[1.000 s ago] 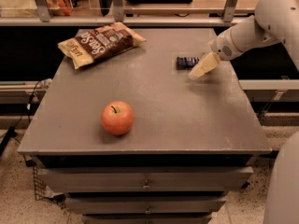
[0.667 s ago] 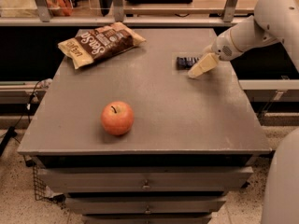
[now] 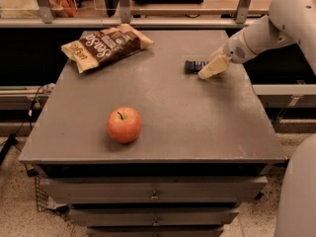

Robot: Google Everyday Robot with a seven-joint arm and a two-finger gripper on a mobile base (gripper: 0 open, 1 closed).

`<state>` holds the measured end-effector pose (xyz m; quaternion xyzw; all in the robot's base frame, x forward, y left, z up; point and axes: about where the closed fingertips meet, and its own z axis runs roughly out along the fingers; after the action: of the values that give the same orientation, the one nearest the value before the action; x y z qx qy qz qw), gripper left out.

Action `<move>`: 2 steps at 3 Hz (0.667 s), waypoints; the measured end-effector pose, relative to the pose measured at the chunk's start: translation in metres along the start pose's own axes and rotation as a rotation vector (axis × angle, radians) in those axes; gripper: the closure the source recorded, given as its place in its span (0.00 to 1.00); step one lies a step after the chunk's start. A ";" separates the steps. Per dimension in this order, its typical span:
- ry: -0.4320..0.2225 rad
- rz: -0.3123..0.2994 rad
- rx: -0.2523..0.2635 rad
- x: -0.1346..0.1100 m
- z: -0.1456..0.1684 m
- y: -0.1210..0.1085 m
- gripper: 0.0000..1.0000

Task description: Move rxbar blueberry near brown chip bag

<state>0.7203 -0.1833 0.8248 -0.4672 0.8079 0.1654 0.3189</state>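
**Grey table** [image 3: 197, 117]. Flat-topped cabinet with drawers [image 3: 154, 194] below. It serves as the work surface and carries the bag, apple and bar.

**White robot arm** [image 3: 276, 26]. Enters from the upper right and slopes down to the table's far right area. The reach is low and angled, which suits working on a thin, flat thing lying on the surface.

**Brown chip bag** [image 3: 106, 46]. Lies flat at the far left corner, turned diagonally, with its tan ends pointing left and right. It is the destination marker and sits well apart from the arm.

**Apple** [image 3: 124, 125]. Red-orange, stem up, stands near the front left. No part in the task. It lies off the direct line from bar to bag, so it is judged unlikely to get in the way.

**Gripper** [image 3: 212, 68]. Tan, tip down at the table surface, touching or just beside the bar's right end. Whether it is open or closed on the bar cannot be told.

**Rxbar blueberry** [image 3: 194, 65]. Small dark navy wrapper, flat on the table at far right. It is well apart from the bag, so the move is judged not yet made. The bar's thinness calls for a low approach.
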 end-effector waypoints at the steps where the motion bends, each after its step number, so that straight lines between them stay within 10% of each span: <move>1: 0.000 0.001 0.000 -0.002 -0.003 0.000 0.99; 2: 0.000 0.001 0.000 -0.002 -0.003 0.000 1.00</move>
<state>0.7201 -0.1834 0.8287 -0.4668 0.8081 0.1657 0.3188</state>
